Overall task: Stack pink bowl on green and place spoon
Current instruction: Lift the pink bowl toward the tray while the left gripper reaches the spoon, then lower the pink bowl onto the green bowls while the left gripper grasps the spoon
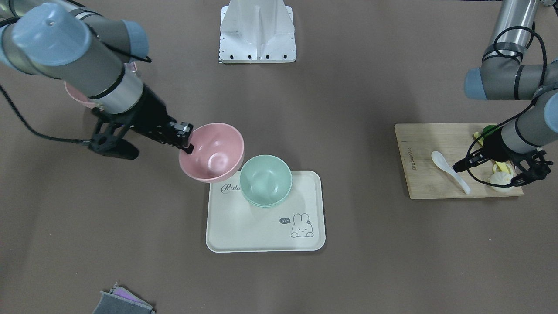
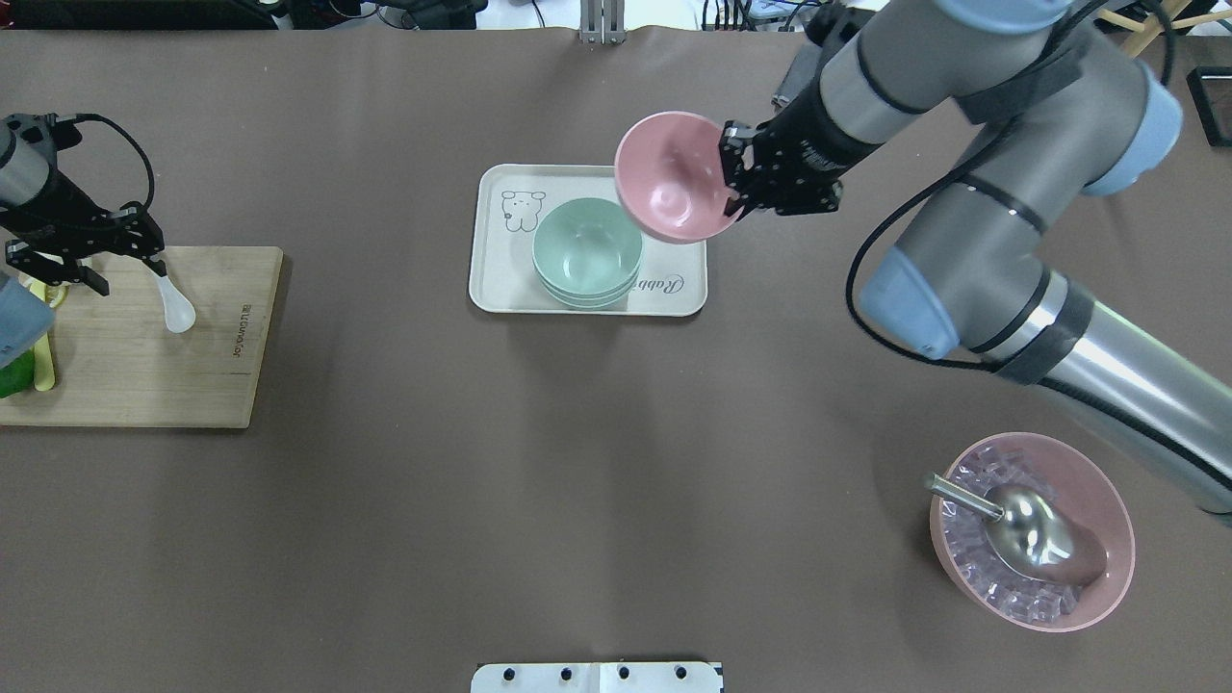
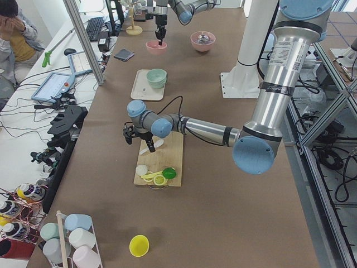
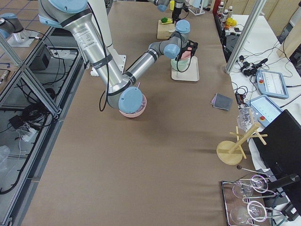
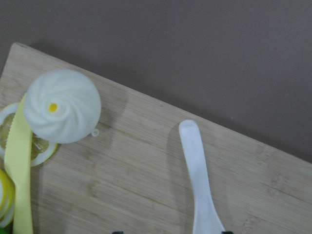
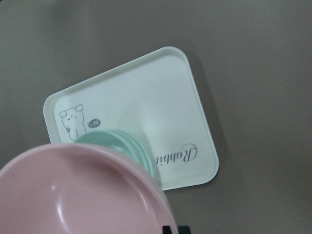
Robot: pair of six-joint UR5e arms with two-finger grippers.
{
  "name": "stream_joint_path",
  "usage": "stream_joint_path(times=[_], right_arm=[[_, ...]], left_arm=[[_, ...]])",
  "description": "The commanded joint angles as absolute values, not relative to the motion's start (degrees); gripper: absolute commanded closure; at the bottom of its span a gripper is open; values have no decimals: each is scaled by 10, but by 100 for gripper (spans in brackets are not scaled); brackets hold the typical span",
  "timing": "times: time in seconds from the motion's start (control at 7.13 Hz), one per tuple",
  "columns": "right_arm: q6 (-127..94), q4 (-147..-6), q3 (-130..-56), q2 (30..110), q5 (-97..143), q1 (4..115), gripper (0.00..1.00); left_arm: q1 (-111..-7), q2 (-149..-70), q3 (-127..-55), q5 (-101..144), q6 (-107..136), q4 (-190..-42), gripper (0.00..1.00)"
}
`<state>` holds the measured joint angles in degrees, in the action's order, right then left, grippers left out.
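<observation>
My right gripper (image 1: 187, 141) (image 2: 731, 183) is shut on the rim of the pink bowl (image 1: 211, 152) (image 2: 674, 188) (image 6: 73, 195). It holds the bowl in the air, tilted, over the tray's edge and beside the green bowls. The stacked green bowls (image 1: 265, 179) (image 2: 587, 252) (image 6: 117, 141) sit on the white rabbit tray (image 1: 261, 231) (image 2: 500, 279) (image 6: 161, 97). The white spoon (image 1: 449, 170) (image 2: 176, 306) (image 5: 197, 165) lies on the wooden board (image 1: 418, 148) (image 2: 144, 366). My left gripper (image 1: 484, 174) (image 2: 130, 279) is open just above the spoon's handle end.
A white bun (image 5: 62, 105) (image 1: 501, 179), lemon slices and a green item lie on the board's end. A pink bowl of ice with a metal scoop (image 2: 1030, 529) stands by the right arm. A grey cloth (image 1: 124, 303) lies at the table edge. The robot base (image 1: 257, 32) is at the middle.
</observation>
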<state>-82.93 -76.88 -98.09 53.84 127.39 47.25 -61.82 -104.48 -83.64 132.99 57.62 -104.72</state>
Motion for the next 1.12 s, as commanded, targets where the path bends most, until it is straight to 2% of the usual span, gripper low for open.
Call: stream_joint_path(times=[0.0, 0.14, 0.28, 0.56, 0.98], right_arm=[[-831, -776, -977, 507, 1237, 408, 100], [-824, -776, -975, 507, 1225, 398, 100], [-824, -775, -974, 505, 1220, 395, 100], [-825, -775, -963, 489, 1213, 393, 100], [-824, -776, -952, 490, 1193, 388, 100]], left_arm=[[-594, -1065, -807, 1326, 599, -1067, 32], [-592, -1068, -791, 1325, 606, -1088, 36], [-592, -1071, -776, 1325, 612, -1101, 46], [-592, -1071, -776, 1325, 610, -1100, 100], [-592, -1090, -795, 1329, 611, -1086, 100]])
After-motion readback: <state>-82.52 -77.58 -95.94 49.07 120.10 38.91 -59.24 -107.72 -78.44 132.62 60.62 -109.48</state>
